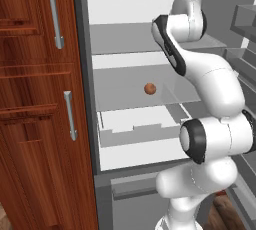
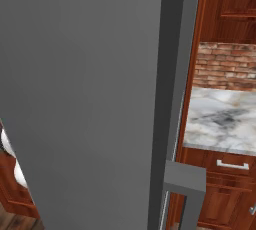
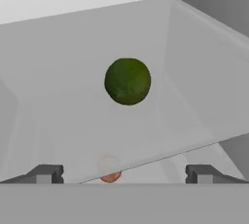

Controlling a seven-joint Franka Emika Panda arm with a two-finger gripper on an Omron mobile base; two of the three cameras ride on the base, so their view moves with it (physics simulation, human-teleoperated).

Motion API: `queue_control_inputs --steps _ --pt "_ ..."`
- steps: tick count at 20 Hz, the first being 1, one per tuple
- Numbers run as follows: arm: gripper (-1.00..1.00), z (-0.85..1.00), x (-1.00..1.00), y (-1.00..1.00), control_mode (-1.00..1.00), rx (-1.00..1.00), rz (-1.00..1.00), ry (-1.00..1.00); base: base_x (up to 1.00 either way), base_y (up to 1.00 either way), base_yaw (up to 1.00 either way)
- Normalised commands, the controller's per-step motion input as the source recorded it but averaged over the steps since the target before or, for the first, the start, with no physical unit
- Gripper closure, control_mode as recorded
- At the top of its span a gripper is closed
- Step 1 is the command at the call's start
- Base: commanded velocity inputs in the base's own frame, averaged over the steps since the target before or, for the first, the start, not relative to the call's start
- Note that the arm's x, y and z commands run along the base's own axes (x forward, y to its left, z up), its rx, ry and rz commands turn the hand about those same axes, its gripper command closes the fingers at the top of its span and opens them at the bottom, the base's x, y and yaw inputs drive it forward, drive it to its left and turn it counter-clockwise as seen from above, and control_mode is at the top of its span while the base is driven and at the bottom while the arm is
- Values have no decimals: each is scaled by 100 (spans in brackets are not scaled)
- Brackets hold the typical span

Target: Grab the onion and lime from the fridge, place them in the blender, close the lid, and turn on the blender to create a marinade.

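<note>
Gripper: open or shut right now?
Open. The gripper fingertips stand wide apart, nothing between them; the lime sits ahead.

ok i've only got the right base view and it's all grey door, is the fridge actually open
Observer: Yes. In the left base view the fridge stands open, and the onion sits on a glass shelf.
Operator: and the lime
Observer: The hand view has the lime lying on a shelf pane, straight ahead of the gripper.
Operator: is it holding anything
Observer: No. The jaws are wide open and empty, short of the lime.
</note>
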Motion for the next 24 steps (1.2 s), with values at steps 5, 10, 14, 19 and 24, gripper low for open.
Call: queue_control_inputs --steps 5,10,14,19,24 --pt "-100 -3 24 -22 -100 2 0 0 0 0 0" --pt "-100 -16 9 -27 -100 0 0 0 0 0 0" --pt "-100 -9 14 -11 -100 0 0 0 0 0 0" --pt "-100 -18 18 -1 -100 0 0 0 0 0 0" --pt "-100 -14 19 0 -100 0 0 0 0 0 0"
